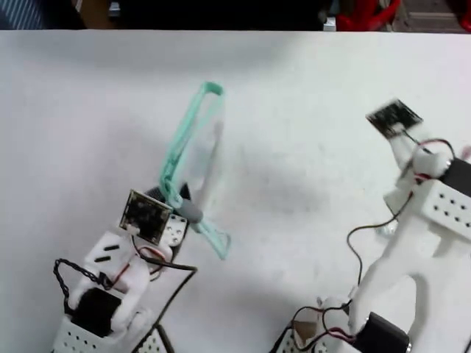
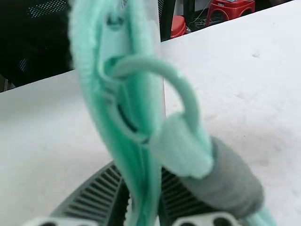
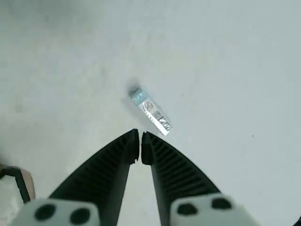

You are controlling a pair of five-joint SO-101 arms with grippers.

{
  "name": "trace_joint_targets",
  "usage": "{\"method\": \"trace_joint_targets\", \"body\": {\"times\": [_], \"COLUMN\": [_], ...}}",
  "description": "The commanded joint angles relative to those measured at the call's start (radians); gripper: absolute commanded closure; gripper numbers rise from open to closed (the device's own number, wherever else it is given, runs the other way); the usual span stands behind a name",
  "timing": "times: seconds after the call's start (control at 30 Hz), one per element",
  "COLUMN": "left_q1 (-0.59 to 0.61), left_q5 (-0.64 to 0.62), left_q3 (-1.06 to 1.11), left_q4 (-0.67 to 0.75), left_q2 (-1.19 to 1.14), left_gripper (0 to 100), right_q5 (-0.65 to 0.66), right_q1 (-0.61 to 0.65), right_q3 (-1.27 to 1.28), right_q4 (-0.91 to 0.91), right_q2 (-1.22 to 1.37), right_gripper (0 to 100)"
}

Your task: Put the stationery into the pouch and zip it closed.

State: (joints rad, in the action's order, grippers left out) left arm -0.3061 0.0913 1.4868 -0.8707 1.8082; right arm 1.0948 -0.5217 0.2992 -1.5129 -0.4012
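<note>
1. the left wrist cam has the close-up the overhead can't give. the left pincer (image 2: 141, 190) is clamped on the mint green edge of the pouch (image 2: 101, 108), with the fabric pinched between both ribbed jaws and rising well past the tips.
2. same view: the zip pull (image 2: 190, 101) is a mint ring hanging right by the jaws, and the grey tab (image 2: 225, 181) on its end sits just beside one jaw.
3. the overhead shows the whole shape instead. it's a long thin pouch standing on edge, most of it stretching out beyond the left pincer's tips and a short end trailing back beside the arm. the side panel looks see-through.
4. contents: can't tell what's in it from any view, and can't tell if the zip is open or shut either.
5. right wrist cam: the right pincer (image 3: 141, 141) is clenched on nothing, jaws meeting at the tips. a little labelled stick (image 3: 151, 113) with a teal end lies flat on the white table (image 3: 235, 56) just beyond those tips, not touching.
6. in the overhead the two arms are well apart.
</note>
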Motion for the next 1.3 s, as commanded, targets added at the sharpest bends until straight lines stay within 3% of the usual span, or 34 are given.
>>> {"method": "trace_joint_targets", "body": {"times": [0.0, 0.13, 0.27, 0.7, 0.87, 1.0, 1.17, 1.27], "left_q1": [-0.016, -0.016, -0.015, -0.016, -0.016, -0.016, -0.016, -0.016], "left_q5": [0.011, 0.011, 0.011, 0.011, 0.011, 0.012, 0.012, 0.012], "left_q3": [-0.006, -0.006, -0.006, -0.006, -0.006, -0.006, -0.006, -0.006], "left_q4": [0.029, 0.029, 0.029, 0.029, 0.029, 0.029, 0.029, 0.029], "left_q2": [0.012, 0.012, 0.012, 0.012, 0.012, 0.012, 0.012, 0.012], "left_gripper": [98, 97, 97, 97, 97, 97, 97, 97], "right_q5": [0.166, 0.334, 0.373, 0.385, 0.606, 0.663, 0.700, 0.700], "right_q1": [-0.067, -0.104, -0.119, -0.111, -0.114, -0.096, -0.085, -0.085], "right_q3": [0.054, 0.124, 0.184, 0.245, 0.258, 0.307, 0.345, 0.351], "right_q4": [0.042, 0.071, 0.136, 0.182, 0.196, 0.196, 0.200, 0.208], "right_q2": [-0.035, -0.035, -0.035, -0.035, -0.028, -0.045, -0.042, -0.039], "right_gripper": [94.7, 84.0, 77.3, 77.2, 76.9, 76.7, 63.9, 62.3]}}
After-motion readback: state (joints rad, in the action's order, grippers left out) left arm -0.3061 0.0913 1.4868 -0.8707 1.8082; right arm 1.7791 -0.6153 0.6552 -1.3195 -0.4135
